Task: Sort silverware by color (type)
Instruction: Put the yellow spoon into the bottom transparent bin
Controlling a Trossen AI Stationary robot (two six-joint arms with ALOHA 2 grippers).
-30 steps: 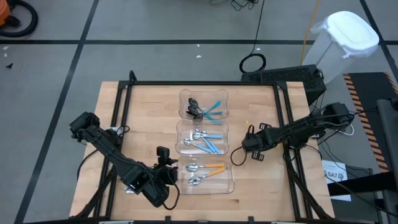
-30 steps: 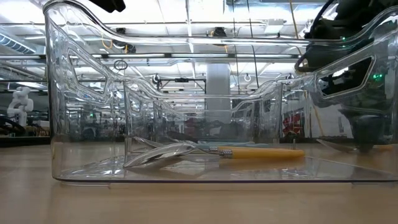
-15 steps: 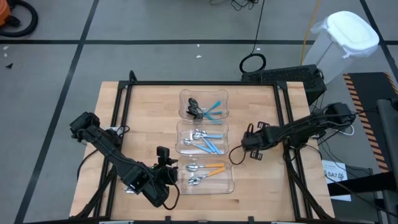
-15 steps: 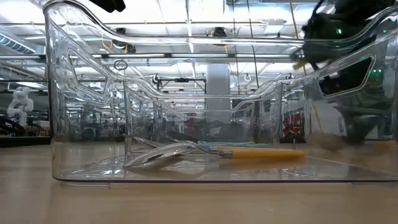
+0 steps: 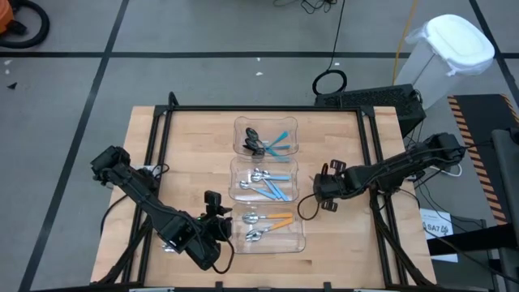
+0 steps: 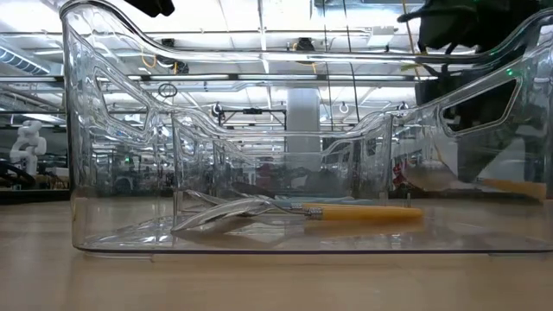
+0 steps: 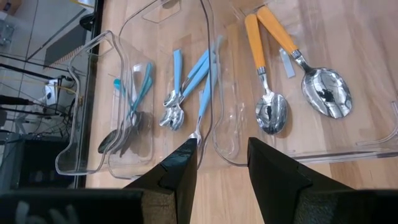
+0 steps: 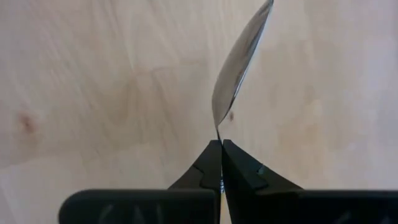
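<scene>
Right wrist view, near to far: your right gripper (image 8: 220, 149) was clenched on the thin neck of a silver-bowled spoon (image 8: 239, 59) above bare table (image 8: 93, 93).
You had taken it edge-on at the narrowest part of the stem, with its long axis running straight out from the fingertips and the bowl pointing away; its handle colour was orange. I judged it light, stiff and slippery, so that a pinch so close to the bowl could let it swivel; hold lower on a plastic handle where you can. From above, that gripper sat just right of the three clear bins (image 5: 268, 235). Your left gripper (image 7: 217, 158) waited beside the nearest bin, fingers apart and holding nothing, facing two orange-handled spoons (image 7: 267, 68), then blue-handled silver spoons (image 7: 186, 87), then dark-bowled blue spoons (image 7: 130, 118) farthest.
</scene>
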